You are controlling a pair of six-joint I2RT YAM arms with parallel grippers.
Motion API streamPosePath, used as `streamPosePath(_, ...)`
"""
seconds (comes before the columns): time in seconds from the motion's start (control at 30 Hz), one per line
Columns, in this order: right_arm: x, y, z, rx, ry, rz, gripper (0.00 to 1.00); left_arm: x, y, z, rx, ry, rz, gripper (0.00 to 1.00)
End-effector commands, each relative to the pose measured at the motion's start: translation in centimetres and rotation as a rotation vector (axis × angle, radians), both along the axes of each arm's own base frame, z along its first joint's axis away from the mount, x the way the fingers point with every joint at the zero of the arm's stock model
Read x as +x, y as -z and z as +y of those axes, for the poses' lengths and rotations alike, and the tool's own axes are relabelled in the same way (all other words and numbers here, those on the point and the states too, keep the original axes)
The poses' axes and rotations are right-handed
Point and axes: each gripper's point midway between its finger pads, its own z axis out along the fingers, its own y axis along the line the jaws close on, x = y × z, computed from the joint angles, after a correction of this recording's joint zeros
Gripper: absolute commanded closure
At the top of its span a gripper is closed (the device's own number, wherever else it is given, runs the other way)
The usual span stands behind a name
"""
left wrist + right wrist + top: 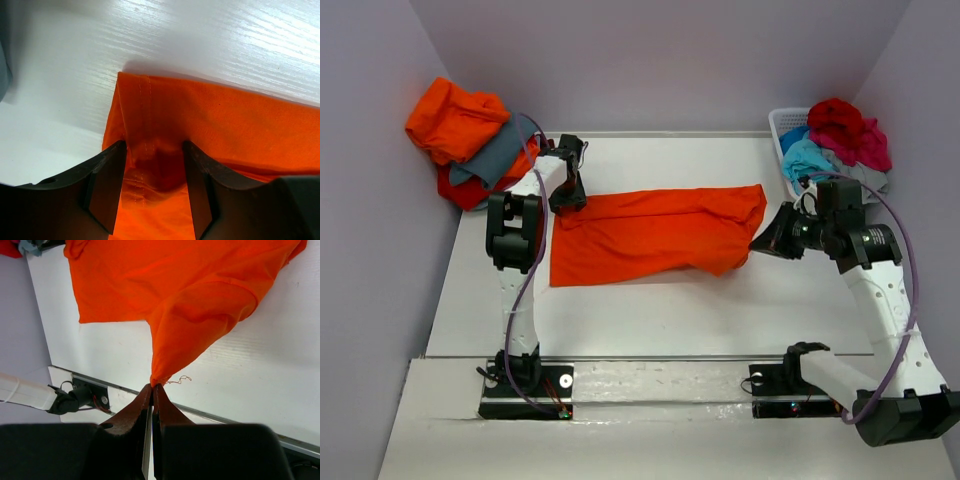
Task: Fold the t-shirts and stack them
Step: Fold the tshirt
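At the near edge, the white table [650,310] is seen with both arm bases bolted to it. Farther in, the orange t-shirt [650,235] is spread across the middle of the table. Its long axis is laid from left to right, with the right end turned slightly toward the far side. That right end is drawn up into a narrow point and is pinched in the right gripper [152,387], whose jaws are pressed fully together on the cloth. A loose thread [179,379] is seen hanging just beside the tips. The left end is marked by a double-stitched hem, and the left gripper [154,150] is set down over the far left corner. Its jaws are held partly apart, and a raised pucker of the hem is straddled by the fingers [107,185]. Whether the cloth is squeezed there cannot be told. At the far left, on the table, a heap of shirts [470,135] in orange, grey and red is piled against the wall. At the far right corner, a white basket [782,130] is filled with red, crimson and turquoise shirts [840,135].
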Motion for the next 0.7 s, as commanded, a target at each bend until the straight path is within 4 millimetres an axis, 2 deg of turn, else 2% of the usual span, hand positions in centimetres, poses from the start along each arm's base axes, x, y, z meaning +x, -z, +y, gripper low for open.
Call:
streamPosePath(0.0,0.6,-2.0,0.3,-0.010,-0.044,-0.082,0.93,-0.1,-0.2,0.2,0.015,0.008,0.006,0.39)
streamPosePath(0.2,1.0,0.3,1.9,0.063,-0.126,0.007,0.93,-0.2,-0.1,0.2,0.017,0.011,0.010,0.39)
streamPosePath(0.23,1.0,1.6,2.2,0.076,-0.135,0.053,0.93,-0.2,-0.1,0.2,0.015,0.011,0.010,0.39)
streamPosePath(0.4,1.0,5.3,3.0,0.101,-0.170,0.172,0.93,-0.2,-0.1,0.3,0.019,0.012,0.010,0.39)
streamPosePath(0.6,2.3,6.4,4.9,0.126,-0.233,0.173,0.82,-0.2,0.1,0.3,0.022,0.009,0.014,0.39)
streamPosePath(0.67,2.9,6.9,4.9,0.085,-0.221,0.176,0.67,-0.1,-0.1,0.3,0.021,0.011,0.013,0.39)
